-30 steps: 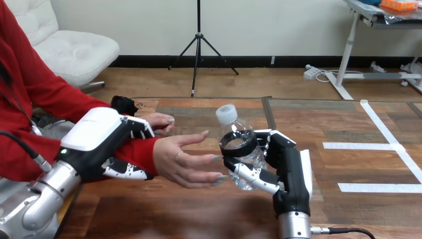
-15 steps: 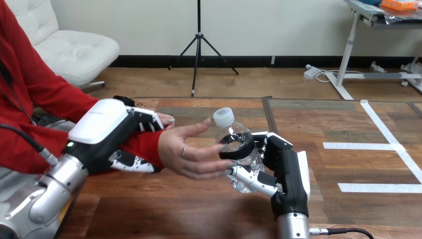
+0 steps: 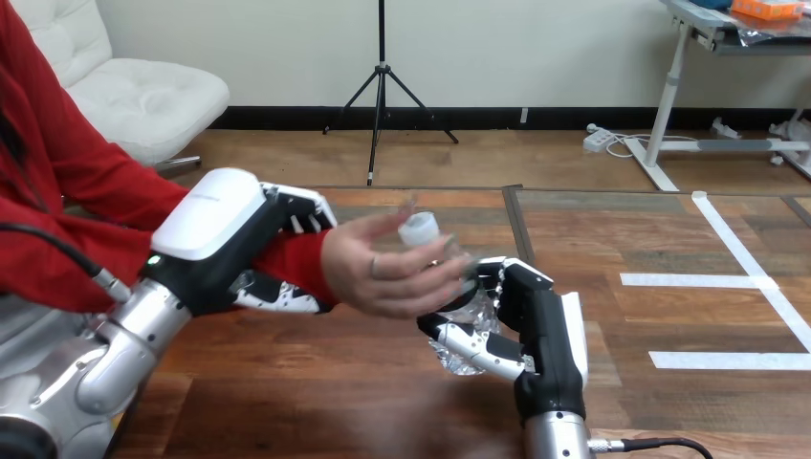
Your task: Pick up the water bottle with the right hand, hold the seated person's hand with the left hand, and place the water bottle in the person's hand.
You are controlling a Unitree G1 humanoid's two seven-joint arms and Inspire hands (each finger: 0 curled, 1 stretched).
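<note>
Both hands grip: left hand (image 3: pixel 234 244) round the person's wrist (image 3: pixel 298 258), right hand (image 3: pixel 540 325) round the water bottle (image 3: pixel 478 314), at four o'clock of the person's hand (image 3: pixel 383 277). Handover step, I judge; next, release gently.

One water bottle (image 3: pixel 419 230), one person's hand (image 3: pixel 383 277)

The water bottle (image 3: pixel 463 352) is thin clear plastic, crinkled and glinting, with a matt white plastic cap (image 3: pixel 419 229). The right hand (image 3: pixel 541 320) is matt black plastic with glossy white shells, as is the left hand (image 3: pixel 218 228). The forearms (image 3: pixel 122 337) are smooth silver metal. The surface (image 3: pixel 316 387) is grained brown wood with a faint sheen. The sleeve (image 3: pixel 289 258) is soft red cloth.
</note>
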